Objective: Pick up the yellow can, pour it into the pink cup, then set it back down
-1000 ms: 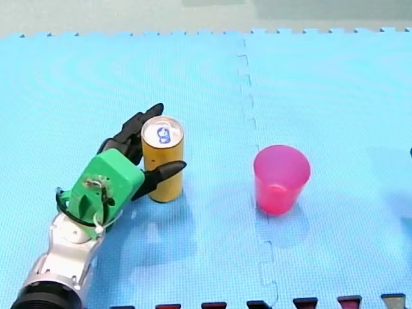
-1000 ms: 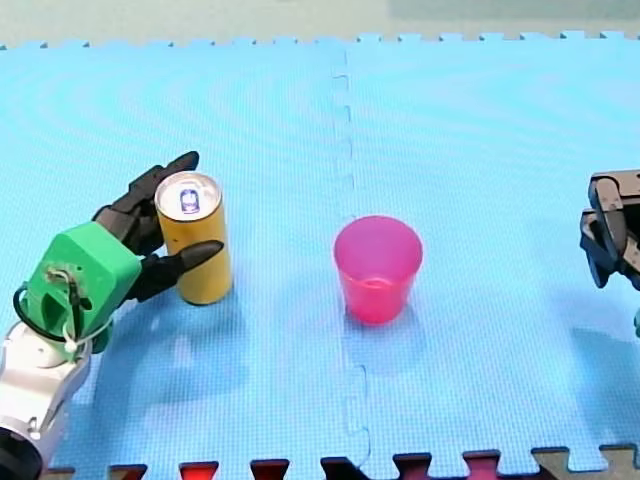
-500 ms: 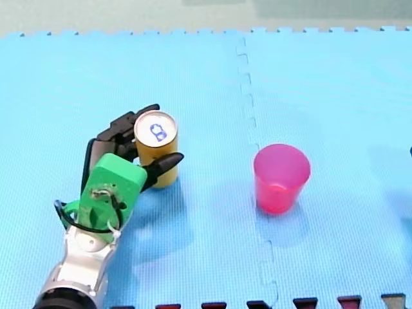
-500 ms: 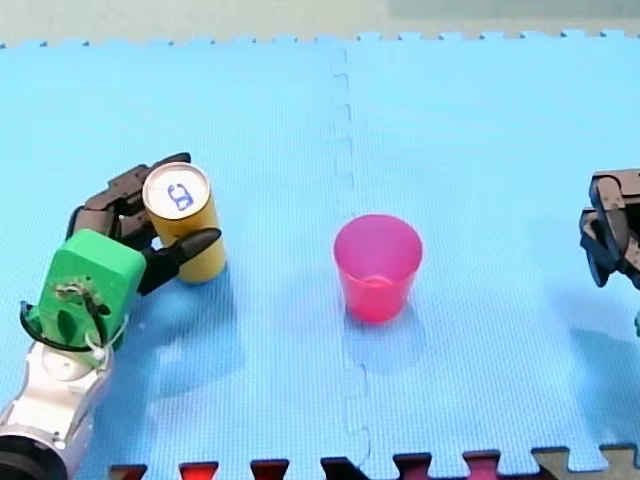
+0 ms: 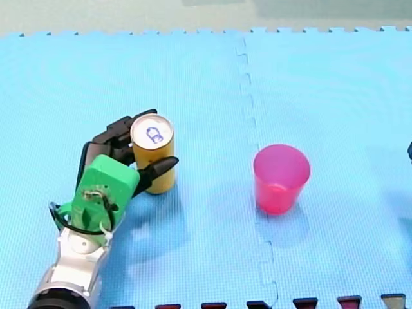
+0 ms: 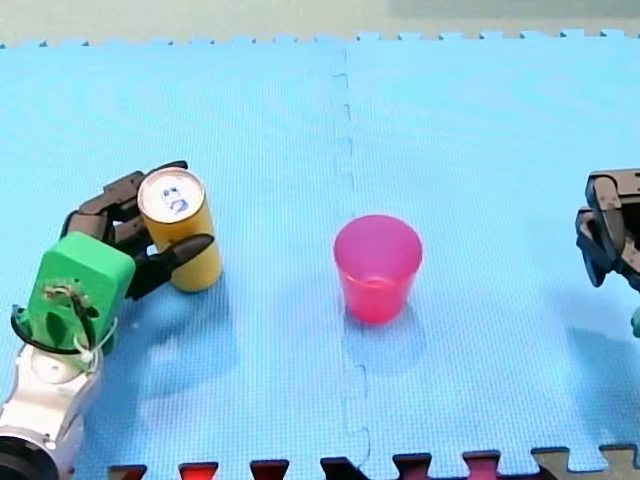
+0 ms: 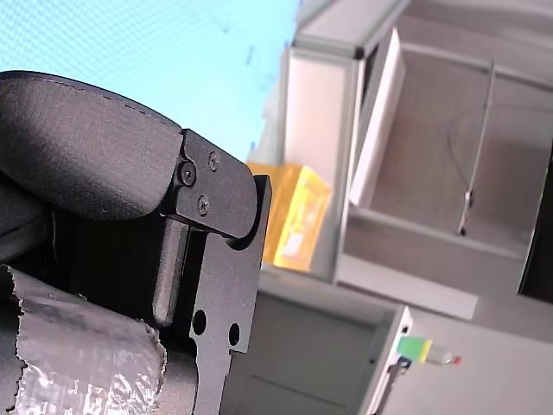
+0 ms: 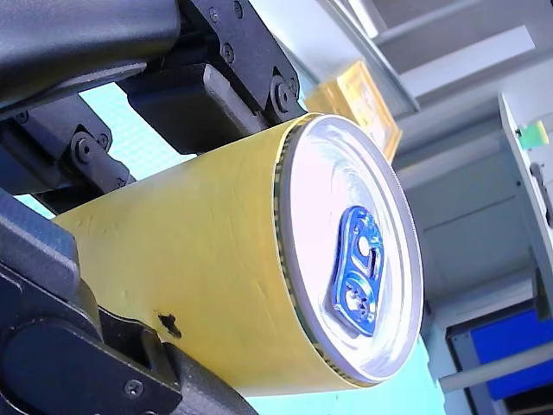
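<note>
Left hand (image 5: 122, 151): closed on the yellow can (image 5: 153, 151). It comes in from about 7 o'clock of the can. The fingers (image 5: 112, 136) wrap the far side at 9–10 o'clock, and the thumb (image 5: 162, 168) crosses the near side about mid-height on the body. In the second wrist view the can (image 8: 216, 285) sits deep between the black finger links, lid and blue tab (image 8: 359, 268) facing out.

Can: left half of the blue foam mat (image 5: 193, 64), top leaning a little toward 11 o'clock. I cannot tell for sure whether its base is clear of the mat.

Pink cup (image 5: 281, 178): upright, mouth open, well apart from the can at its 3 o'clock. A mat seam (image 5: 248, 96) runs just beside the cup at its 9 o'clock.

Right hand (image 6: 610, 230): far 3 o'clock edge of the mat, holding nothing. I cannot tell whether it is open or closed.

Risks, as I judge them:
- The thumb sits about mid-height and the wall is smooth and round. If the wrist rolls for the pour, the can may twist or slide in the grasp.
- The can already leans. Any further tilt on the way over would spill nothing, as the lid looks unopened.
- The cup looks light and nothing braces it. A low or fast approach from 9 o'clock could clip the rim and tip it toward 3 o'clock.
- The foam gives, and the seam lies close to the cup's foot. A push there could rock it.
- Pouring from too high or off-centre would miss the mouth.
- Setting down with the can not upright could leave it toppling on the soft mat.
</note>
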Tool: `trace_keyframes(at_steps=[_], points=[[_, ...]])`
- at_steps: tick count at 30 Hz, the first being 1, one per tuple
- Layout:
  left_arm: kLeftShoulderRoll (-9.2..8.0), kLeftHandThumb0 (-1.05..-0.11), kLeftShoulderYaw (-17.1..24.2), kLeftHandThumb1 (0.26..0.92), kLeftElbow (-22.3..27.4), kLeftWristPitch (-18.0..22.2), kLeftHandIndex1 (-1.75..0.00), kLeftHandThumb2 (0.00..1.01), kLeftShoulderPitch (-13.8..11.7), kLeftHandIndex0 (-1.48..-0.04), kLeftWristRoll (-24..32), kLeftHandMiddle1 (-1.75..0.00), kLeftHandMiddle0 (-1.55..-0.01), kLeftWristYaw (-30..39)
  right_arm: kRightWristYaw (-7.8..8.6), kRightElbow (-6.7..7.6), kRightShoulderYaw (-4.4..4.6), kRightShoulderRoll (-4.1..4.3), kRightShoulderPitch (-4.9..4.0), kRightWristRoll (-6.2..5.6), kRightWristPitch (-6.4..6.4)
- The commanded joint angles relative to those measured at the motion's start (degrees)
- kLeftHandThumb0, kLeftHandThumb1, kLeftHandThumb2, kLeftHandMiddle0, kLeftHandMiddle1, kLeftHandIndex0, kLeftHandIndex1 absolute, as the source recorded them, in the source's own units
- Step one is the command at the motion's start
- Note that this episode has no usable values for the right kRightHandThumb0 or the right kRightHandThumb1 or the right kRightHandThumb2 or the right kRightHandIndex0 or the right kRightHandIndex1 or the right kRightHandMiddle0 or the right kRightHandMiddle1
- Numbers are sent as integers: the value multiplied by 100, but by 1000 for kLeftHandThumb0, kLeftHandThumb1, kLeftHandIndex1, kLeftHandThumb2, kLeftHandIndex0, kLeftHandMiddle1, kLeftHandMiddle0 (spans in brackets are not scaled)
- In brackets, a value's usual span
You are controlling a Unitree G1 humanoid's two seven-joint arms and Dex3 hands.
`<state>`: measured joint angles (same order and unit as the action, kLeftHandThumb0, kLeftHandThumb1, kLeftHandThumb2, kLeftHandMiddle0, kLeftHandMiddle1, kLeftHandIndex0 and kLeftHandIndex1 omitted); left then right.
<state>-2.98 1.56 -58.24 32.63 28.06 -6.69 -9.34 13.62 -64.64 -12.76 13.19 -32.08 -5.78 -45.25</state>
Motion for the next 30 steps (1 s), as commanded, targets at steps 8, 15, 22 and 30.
trace_keyframes(at_steps=[8, 15, 22, 30], points=[[-76, -363, 11, 831, 611, -283, 0, 0, 270, -1211, -3, -6, -1354, -13, -17, -38, 11, -25, -66, 6, 25], [35, -383, -37, 829, 677, -138, 0, 0, 433, -1211, -71, -7, -1362, -119, -79, -82, 39, -44, -96, 53, 33], [92, -379, -111, 822, 652, -177, -1, 0, 599, -1213, -224, -12, -1385, -288, -152, -170, 67, -62, -136, 115, 24], [138, -386, -184, 813, 549, -199, -1, 0, 743, -1215, -295, -10, -1395, -353, -176, -259, 73, -98, -193, 163, -16]])
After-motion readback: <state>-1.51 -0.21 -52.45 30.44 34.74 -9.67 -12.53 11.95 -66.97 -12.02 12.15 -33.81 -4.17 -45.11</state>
